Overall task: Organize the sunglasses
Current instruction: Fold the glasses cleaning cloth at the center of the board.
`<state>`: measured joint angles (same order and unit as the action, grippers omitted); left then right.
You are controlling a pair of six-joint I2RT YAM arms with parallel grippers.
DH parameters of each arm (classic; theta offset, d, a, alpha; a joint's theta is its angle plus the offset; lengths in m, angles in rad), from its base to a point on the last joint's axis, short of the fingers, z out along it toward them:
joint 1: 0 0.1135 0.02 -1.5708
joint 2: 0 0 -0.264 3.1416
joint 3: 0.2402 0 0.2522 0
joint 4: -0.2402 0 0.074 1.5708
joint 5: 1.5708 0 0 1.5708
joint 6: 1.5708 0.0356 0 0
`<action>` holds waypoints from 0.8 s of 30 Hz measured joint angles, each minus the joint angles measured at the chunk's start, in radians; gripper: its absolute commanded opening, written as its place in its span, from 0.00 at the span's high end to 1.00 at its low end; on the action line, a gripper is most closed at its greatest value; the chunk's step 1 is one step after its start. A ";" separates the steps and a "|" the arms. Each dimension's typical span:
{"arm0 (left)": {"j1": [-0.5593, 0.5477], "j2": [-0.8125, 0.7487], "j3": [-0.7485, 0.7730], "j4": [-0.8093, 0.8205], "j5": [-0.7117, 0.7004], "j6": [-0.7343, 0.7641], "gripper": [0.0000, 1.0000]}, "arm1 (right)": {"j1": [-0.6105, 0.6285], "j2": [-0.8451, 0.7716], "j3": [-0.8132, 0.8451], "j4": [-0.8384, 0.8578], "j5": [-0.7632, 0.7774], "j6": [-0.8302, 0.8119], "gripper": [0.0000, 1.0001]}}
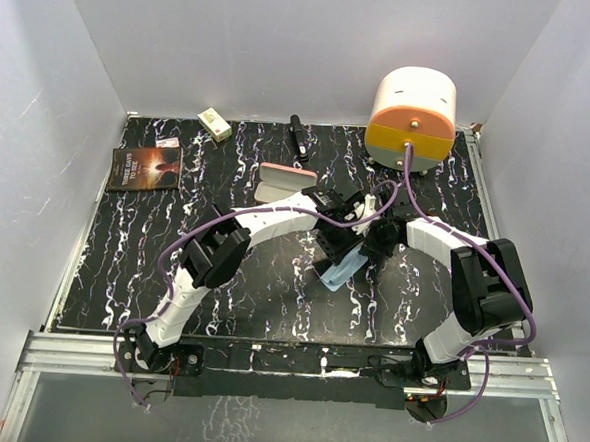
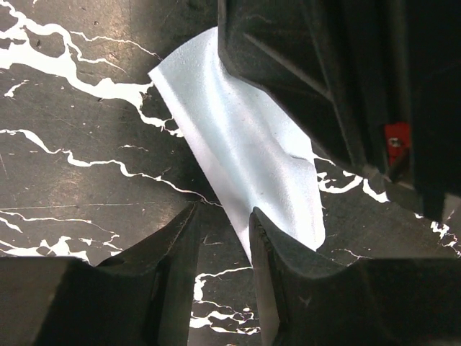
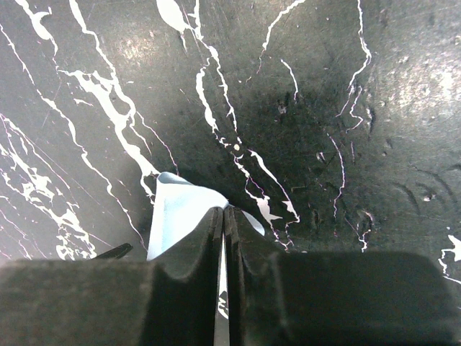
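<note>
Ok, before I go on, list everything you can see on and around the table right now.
Cloth: one, light blue, mid-table between the two grippers.
Glasses case: one, pink, behind centre.
Book: one, dark cover, rear left.
Small box: one, cream and yellow, rear edge, left of centre.
Slim object: one, black, rear edge, centre; cannot tell what it is.
Round device: one, white with orange face, rear right.
Sunglasses: none that I can make out in any view.
Table: one, black with white veins.
Left gripper: fingers apart, at the cloth's edge.
Right gripper: shut on the cloth.
</note>
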<state>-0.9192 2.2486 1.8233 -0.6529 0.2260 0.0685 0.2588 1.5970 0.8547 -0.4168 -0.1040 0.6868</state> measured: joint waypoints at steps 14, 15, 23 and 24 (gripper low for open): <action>0.000 0.000 -0.004 0.027 -0.001 0.007 0.68 | -0.005 -0.010 0.000 -0.003 0.015 0.010 0.73; -0.001 0.000 -0.004 0.027 -0.001 0.010 0.68 | -0.005 -0.011 0.000 -0.006 0.019 0.007 0.73; -0.005 -0.001 -0.015 0.046 -0.001 0.024 0.68 | -0.005 -0.022 -0.002 -0.032 0.042 -0.006 0.78; -0.006 -0.001 -0.017 0.049 -0.001 0.026 0.68 | -0.005 -0.024 -0.002 -0.036 0.047 -0.008 0.81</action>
<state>-0.9249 2.2475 1.8061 -0.6041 0.2253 0.0948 0.2543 1.5730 0.8524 -0.4526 -0.0574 0.6792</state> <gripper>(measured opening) 0.316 0.244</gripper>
